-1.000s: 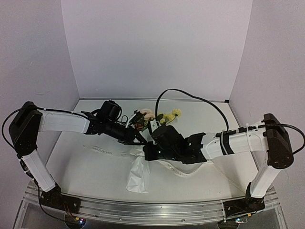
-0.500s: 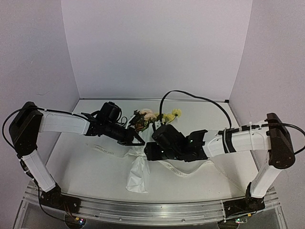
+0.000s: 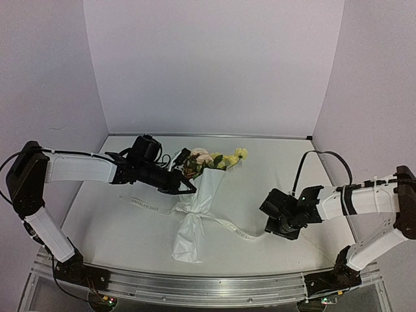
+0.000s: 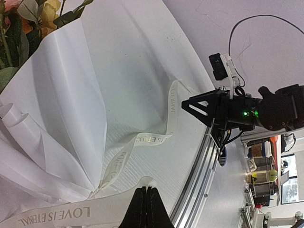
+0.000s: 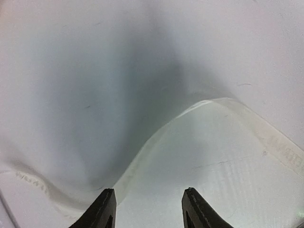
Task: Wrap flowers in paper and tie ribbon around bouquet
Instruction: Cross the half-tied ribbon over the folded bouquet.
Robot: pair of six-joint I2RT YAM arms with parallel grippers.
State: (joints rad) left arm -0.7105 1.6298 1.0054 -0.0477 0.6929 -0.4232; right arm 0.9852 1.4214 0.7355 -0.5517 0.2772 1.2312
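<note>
1. The flat white table (image 3: 117, 227) is carrying everything.
2. The bouquet (image 3: 198, 211), yellow, cream-pink and orange flowers (image 3: 209, 159) sheathed in a creased white paper cone, is lying mid-table with its blooms pointing toward the far wall.
3. The long cream-white ribbon (image 3: 229, 227) with dark lettering is cinching the cone's waist, its tails trailing left and right over the table.
4. The black left gripper (image 3: 190, 190) is pinching the ribbon just beside the knot, jaws closed.
5. The black right gripper (image 3: 266, 214) is hovering over the right tail with jaws parted and gripping nothing, well apart from the bouquet.

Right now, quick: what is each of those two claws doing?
Left gripper: shut, pinching the cream-white lettered ribbon.
Right gripper: open, holding nothing.
</note>
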